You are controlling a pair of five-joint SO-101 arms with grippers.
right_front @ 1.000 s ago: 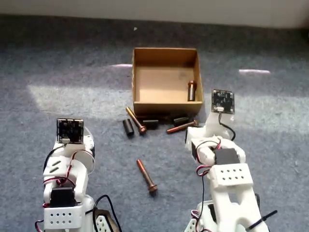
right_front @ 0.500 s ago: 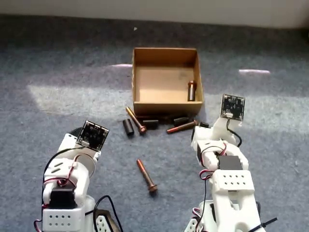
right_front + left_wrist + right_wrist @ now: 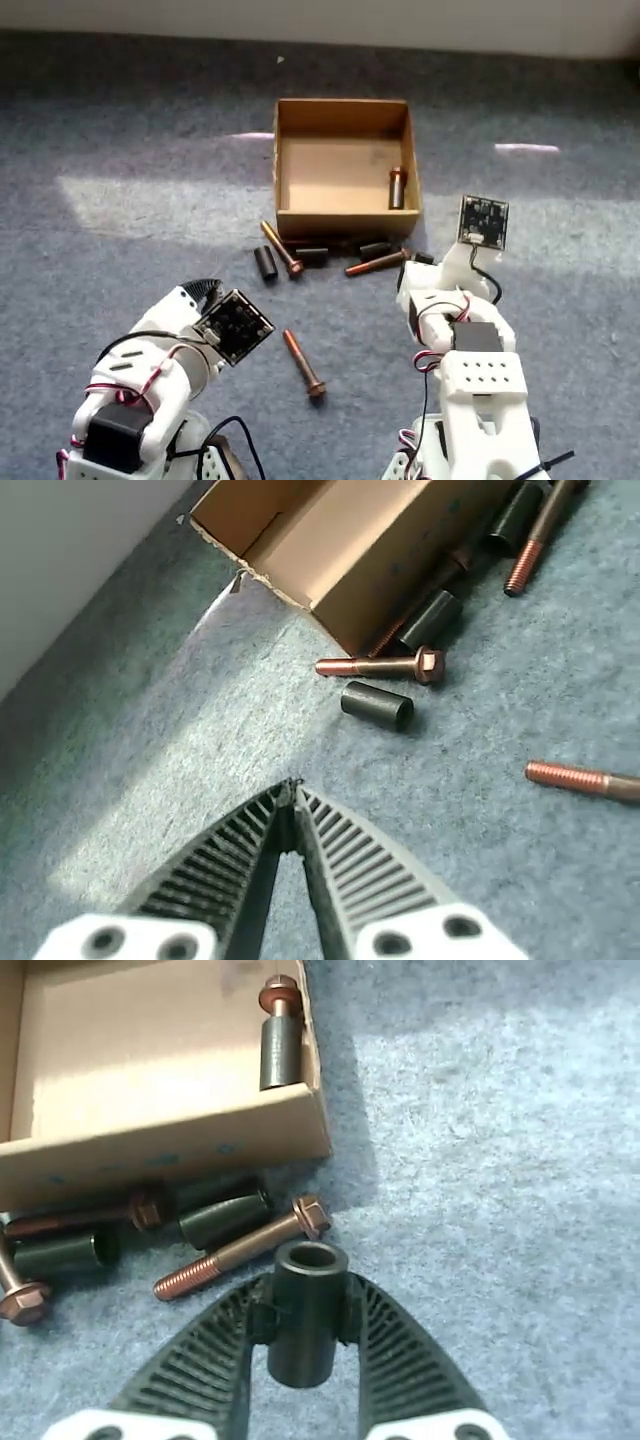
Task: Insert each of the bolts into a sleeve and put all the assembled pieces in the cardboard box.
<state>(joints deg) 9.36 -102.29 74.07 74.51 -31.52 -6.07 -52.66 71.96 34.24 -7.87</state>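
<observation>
- The held sleeve [image 3: 303, 1345] stands upright, open end up, with the right gripper [image 3: 306, 1300] pinching it on both sides, near the front corner of the cardboard box [image 3: 170, 1145]
- In the high view the held sleeve [image 3: 423, 258] is just a small dark spot at the tip of the right arm [image 3: 465, 340], and the grip cannot be judged from there
- The assembled piece [image 3: 280, 1035], a bolt in its sleeve, lies inside the box against the side wall
- Between the held sleeve and the box front lie the angled bolt [image 3: 240, 1247], head toward the gripper, the middle sleeve [image 3: 225, 1218] and the end sleeve [image 3: 65, 1253]
- What seems to be a shadowed bolt [image 3: 145, 1210] is tucked against the box wall, and the high view leaves it too dark to confirm
- The left gripper [image 3: 293, 795] has its fingers pressed together with nothing between them, over bare carpet [image 3: 150, 760], well apart from the box
- Ahead of it the short sleeve [image 3: 377, 704] lies just beside the left bolt [image 3: 375, 666], apart from it
- The lone bolt [image 3: 302, 363] lies by itself between the two arms, and the left wrist view catches its threaded end
</observation>
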